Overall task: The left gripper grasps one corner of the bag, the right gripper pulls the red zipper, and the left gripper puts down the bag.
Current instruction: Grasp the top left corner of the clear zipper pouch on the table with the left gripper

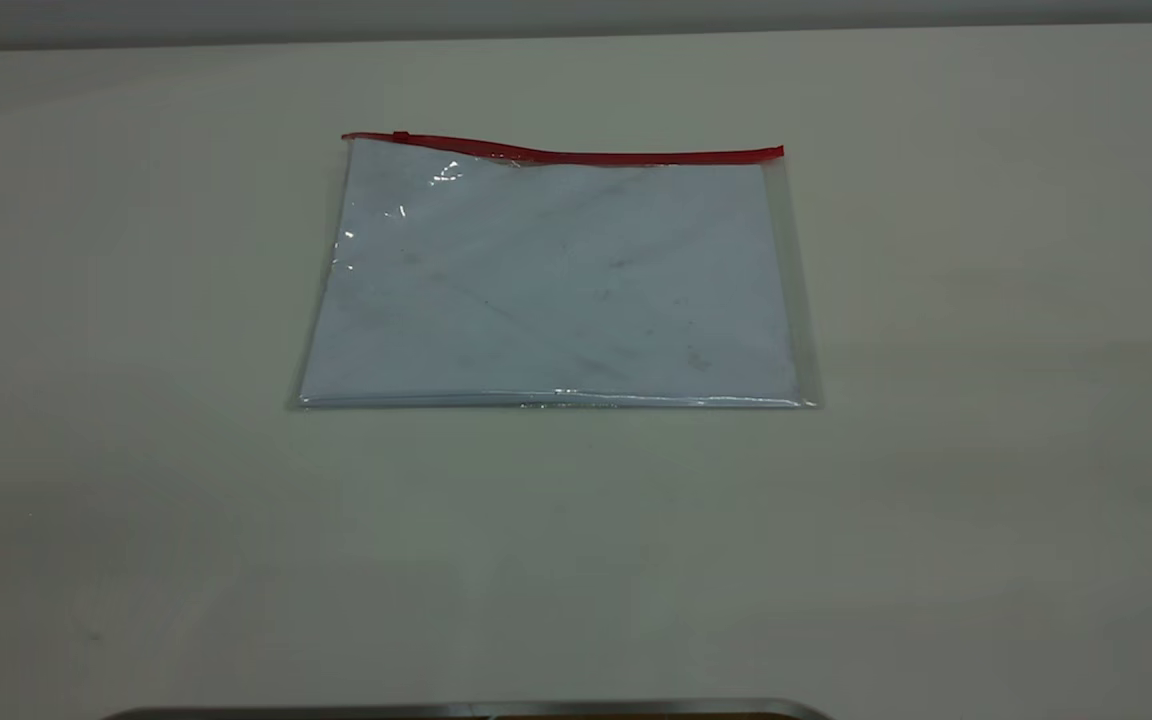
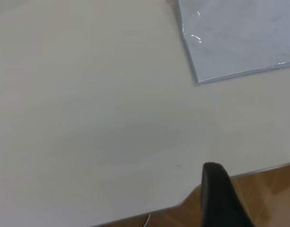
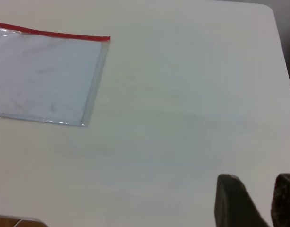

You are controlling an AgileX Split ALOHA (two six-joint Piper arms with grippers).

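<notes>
The left gripper (image 2: 258, 198) is hovering over the near table edge, well apart from the bag (image 1: 556, 280) and off its near left corner; its fingers (image 2: 220, 196) are standing apart with nothing between them. The bag is lying flat on the white table (image 1: 986, 450), white paper showing through the clear plastic. The red zipper (image 1: 576, 153) is running along the bag's far edge, its slider tab (image 1: 400, 136) sitting near the far left corner. The right gripper (image 3: 258, 201) is hanging off the bag's near right corner, well apart from it, its fingers (image 3: 234, 201) spread slightly and holding nothing.
</notes>
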